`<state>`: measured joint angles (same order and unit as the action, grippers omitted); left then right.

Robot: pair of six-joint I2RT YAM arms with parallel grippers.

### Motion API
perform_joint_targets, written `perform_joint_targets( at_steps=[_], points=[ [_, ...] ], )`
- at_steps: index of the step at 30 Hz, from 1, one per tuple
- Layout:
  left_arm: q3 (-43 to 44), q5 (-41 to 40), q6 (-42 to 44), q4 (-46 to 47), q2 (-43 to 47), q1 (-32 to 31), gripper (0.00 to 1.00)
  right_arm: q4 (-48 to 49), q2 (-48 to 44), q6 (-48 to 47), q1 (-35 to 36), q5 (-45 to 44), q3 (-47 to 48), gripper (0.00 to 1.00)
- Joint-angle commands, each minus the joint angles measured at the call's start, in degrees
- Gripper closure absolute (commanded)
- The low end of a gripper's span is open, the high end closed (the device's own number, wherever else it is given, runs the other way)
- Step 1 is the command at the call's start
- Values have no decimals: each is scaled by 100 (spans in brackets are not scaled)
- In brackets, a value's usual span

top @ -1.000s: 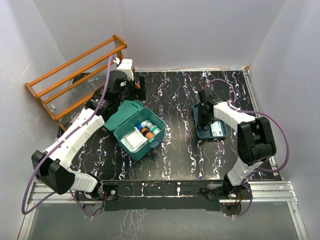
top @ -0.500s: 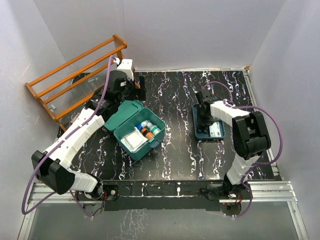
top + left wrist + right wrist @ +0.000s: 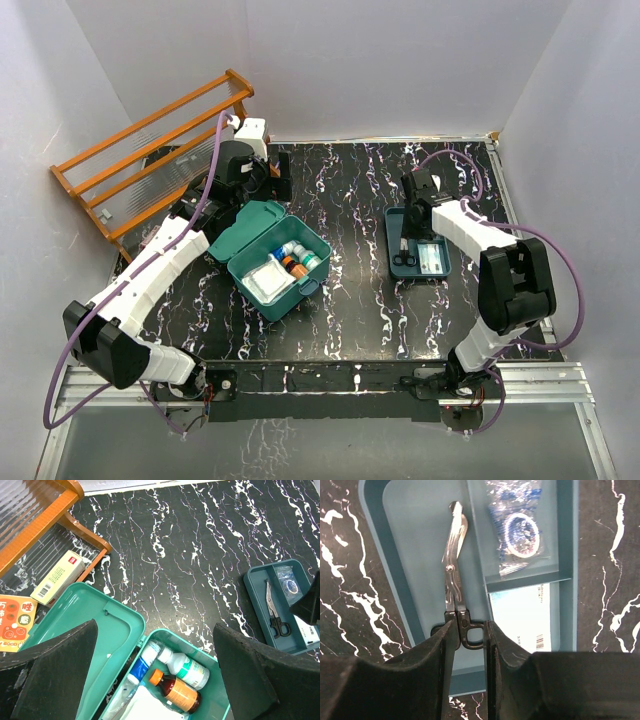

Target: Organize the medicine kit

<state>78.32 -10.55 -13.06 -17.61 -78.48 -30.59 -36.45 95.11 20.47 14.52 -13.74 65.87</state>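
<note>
From above, we saw the medicine kit (image 3: 243,232) left of centre on the table (image 3: 350,200), lid thrown back, bottles (image 3: 295,258) and a white pack (image 3: 265,282) already inside; the scissors (image 3: 402,252) lay in the tray (image 3: 420,277) to its right, so we judged the job part done.

In the left wrist view, the left gripper (image 3: 154,627) hung released, jaws wide, above the kit; a boxed medicine (image 3: 60,576) and a booklet (image 3: 14,616) lay by the orange rack (image 3: 40,532), not yet packed.

In the right wrist view, the right gripper (image 3: 470,630) hovered over the scissors' handle, jaws narrowed yet grasping nothing; the tray's wall and divider crowded the approach.
</note>
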Motion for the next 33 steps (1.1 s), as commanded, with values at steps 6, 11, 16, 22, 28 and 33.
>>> perform_joint_targets(
  at_steps=[6, 11, 16, 22, 28, 33],
  points=[
    [100, -91, 40, -6, 34, -32, 1, 164, -63, 198, -172, -160, -95, 73],
    [48, -71, 32, -23, 34, -33, 1, 156, 229, 105, -269, 90, -55, 77],
    [8, -70, 29, -24, 43, -32, 1, 177, 429, 33, -275, 257, 20, 79],
    [26, -80, 40, -6, 34, -30, 1, 246, 720, 31, -283, 216, 40, 85],
    [-17, -57, 15, -39, 34, -9, 1, 357, 864, 8, -288, 8, 54, 86],
    [-101, -2, 27, -321, -126, 51, 1, 417, 837, 2, -284, -68, 49, 100]
  ],
)
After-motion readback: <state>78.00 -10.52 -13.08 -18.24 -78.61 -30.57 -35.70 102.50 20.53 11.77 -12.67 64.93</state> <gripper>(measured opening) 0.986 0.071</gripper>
